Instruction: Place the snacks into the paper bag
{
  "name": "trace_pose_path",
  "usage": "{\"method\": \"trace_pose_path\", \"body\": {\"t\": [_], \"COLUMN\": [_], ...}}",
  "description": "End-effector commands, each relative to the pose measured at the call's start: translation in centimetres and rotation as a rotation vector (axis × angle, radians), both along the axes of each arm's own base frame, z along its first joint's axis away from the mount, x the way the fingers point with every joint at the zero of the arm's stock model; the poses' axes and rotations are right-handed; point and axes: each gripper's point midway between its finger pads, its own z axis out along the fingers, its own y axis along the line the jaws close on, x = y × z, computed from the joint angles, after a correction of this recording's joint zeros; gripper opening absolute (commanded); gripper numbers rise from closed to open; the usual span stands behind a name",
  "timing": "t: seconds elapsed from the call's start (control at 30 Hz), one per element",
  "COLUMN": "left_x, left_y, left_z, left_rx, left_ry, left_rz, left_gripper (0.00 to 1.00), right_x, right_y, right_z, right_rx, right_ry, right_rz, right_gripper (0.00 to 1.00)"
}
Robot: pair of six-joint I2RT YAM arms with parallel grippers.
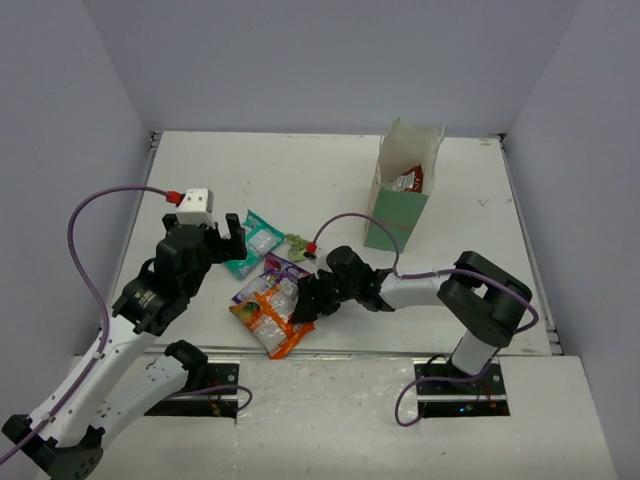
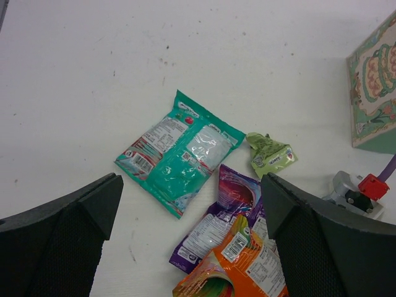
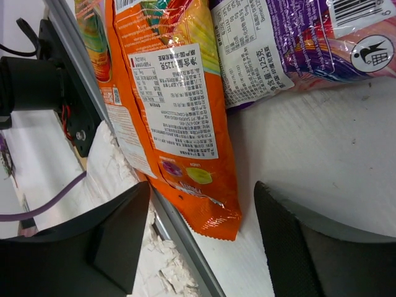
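Nearest to me, the right gripper (image 1: 302, 300) sits low over the orange packet (image 1: 270, 322) by the table's near edge. Its wrist cam shows the fingers spread on either side of that packet's bottom corner (image 3: 185, 111), not pinching it. That view is the only one where I can read anything: dense Chinese print, a nutrition table on the orange back, and on the purple packet (image 3: 291, 43) a barcode, a bin-man icon and what looks like "125克". No brand I can make out. It also shows the metal rail along the table edge, which the top cam shows too.

The purple packet lies under the orange one's far end. Just left and farther, the left gripper (image 1: 230, 238) hovers with its fingers wide apart and nothing between them; its cam looks down on the teal packet (image 2: 179, 151) lying flat with its white label patches up, text too small to read. The crumpled little green packet (image 2: 269, 154) is just right of the teal one, touching its corner.

Far right stands the paper bag (image 1: 400, 195), upright and open. Only the top cam sees inside: a red packet (image 1: 408, 180) is in there. The left wrist cam catches the pink print on its outside.

The table (image 1: 300, 170) is white and scuffed with dark specks, with pale grey-lilac walls on three sides.
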Motion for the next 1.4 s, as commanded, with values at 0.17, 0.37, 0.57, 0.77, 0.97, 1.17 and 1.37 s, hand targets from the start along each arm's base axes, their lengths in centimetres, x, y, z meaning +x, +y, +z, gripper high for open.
{"method": "trace_pose_path", "body": {"t": [0.17, 0.37, 0.57, 0.77, 0.97, 1.17, 1.37], "left_x": [0.2, 0.2, 0.2, 0.1, 0.1, -0.1, -0.2], "left_y": [0.9, 1.0, 0.8, 0.7, 0.8, 0.9, 0.9], "left_z": [0.1, 0.2, 0.5, 0.6, 0.7, 1.1, 1.1], "left_rx": [0.042, 0.040, 0.029, 0.022, 0.019, 0.009, 0.009], "left_ry": [-0.013, -0.027, -0.041, -0.050, -0.054, -0.070, -0.069], "left_rz": [0.031, 0.031, 0.017, 0.009, 0.008, 0.010, 0.005], "left_gripper": [1.00, 1.00, 1.00, 1.00, 1.00, 1.00, 1.00], "right_x": [-0.4, -0.6, -0.5, 0.0, 1.4, 4.4, 8.0], "right_y": [1.3, 1.5, 1.1, 0.5, -0.4, -2.4, -6.0], "right_z": [0.6, 1.4, 5.2, 13.4, 21.4, 29.0, 34.4], "right_rx": [0.063, 0.085, 0.135, 0.224, 0.238, 0.278, 0.261], "right_ry": [0.011, 0.011, -0.075, -0.252, -0.430, -0.621, -0.752], "right_rz": [0.022, 0.044, 0.057, 0.076, 0.041, -0.130, -0.337], "right_gripper": [0.56, 0.08, 0.00, 0.00, 0.00, 0.00, 0.00]}}
